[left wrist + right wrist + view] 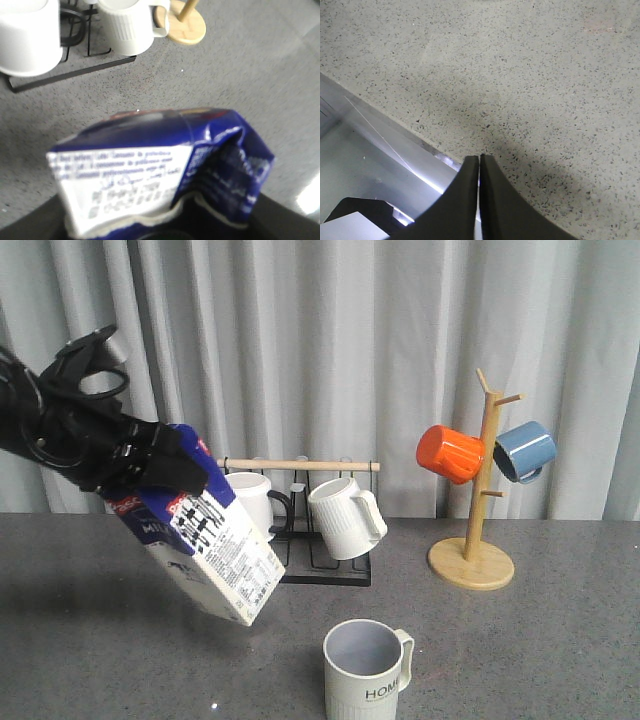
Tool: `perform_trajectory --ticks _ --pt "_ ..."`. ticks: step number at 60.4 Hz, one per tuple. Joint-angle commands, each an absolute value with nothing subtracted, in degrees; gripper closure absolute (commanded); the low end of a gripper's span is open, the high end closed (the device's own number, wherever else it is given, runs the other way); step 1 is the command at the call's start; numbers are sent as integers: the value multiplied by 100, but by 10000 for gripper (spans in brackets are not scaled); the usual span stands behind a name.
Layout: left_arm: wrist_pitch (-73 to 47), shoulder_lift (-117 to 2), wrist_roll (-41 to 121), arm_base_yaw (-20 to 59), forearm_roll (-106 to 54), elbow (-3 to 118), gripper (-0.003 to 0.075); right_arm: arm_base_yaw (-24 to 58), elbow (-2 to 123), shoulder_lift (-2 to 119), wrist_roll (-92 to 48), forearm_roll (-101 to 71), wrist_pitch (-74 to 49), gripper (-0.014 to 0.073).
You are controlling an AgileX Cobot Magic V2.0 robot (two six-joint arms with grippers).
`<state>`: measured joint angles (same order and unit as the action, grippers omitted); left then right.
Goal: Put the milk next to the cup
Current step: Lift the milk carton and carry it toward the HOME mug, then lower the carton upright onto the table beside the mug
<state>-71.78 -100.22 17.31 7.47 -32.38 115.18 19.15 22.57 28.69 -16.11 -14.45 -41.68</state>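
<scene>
Front view shows us the left gripper clamped around the top of the milk carton, holding it in the air above the left part of the grey speckled counter. The carton is tilted steeply, its base pointing down toward the counter's middle and its printed white panel facing us; we see a shadow under it but no contact with the surface. The HOME cup stands upright at the near edge, a little right of centre, handle to the right, apart from the carton's lower corner.

Toward the far edge sits a black wire rack with a wooden bar, holding a plain white mug and a ribbed white mug. Near the far right, a wooden mug tree carries an orange mug and a blue mug.

In the left wrist view we see the carton's crumpled gable end close up and blurred, with both white mugs beyond it.

In the right wrist view the right gripper has its black fingers pressed together with nothing between them, hovering over the counter's edge.
</scene>
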Motion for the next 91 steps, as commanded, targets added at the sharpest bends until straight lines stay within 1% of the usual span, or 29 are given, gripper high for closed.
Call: perform_trajectory --ticks 1,11,34,47,66,80,87,91 --pt "-7148 -9801 1650 1030 -3050 11830 723 1919 2390 2892 -1681 -1522 -3822 599" --pt "-7156 -9921 1551 1406 -2553 11824 723 1919 2390 2892 -1681 -1522 -3842 599" --pt "-7156 -10604 1504 1950 -2466 11824 720 1919 2390 2892 -1681 -1523 -3875 599" --pt "-7156 -10868 1496 2066 -2061 11798 717 1919 2390 2892 -1681 -1523 -3875 599" --pt "-7156 -10882 1496 2071 -2029 11798 703 1919 2390 2892 -1681 -1523 -3875 599" --pt "-7156 -10882 1507 2071 -2035 11798 659 1919 2390 2892 -1681 -1523 -3871 599" --pt "-7156 -10882 1507 2071 -2043 11798 615 1919 2390 2892 -1681 -1523 -3871 599" --pt "-7156 -10882 1507 2071 -2043 11798 575 1919 2390 2892 -1681 -1523 -3871 599"
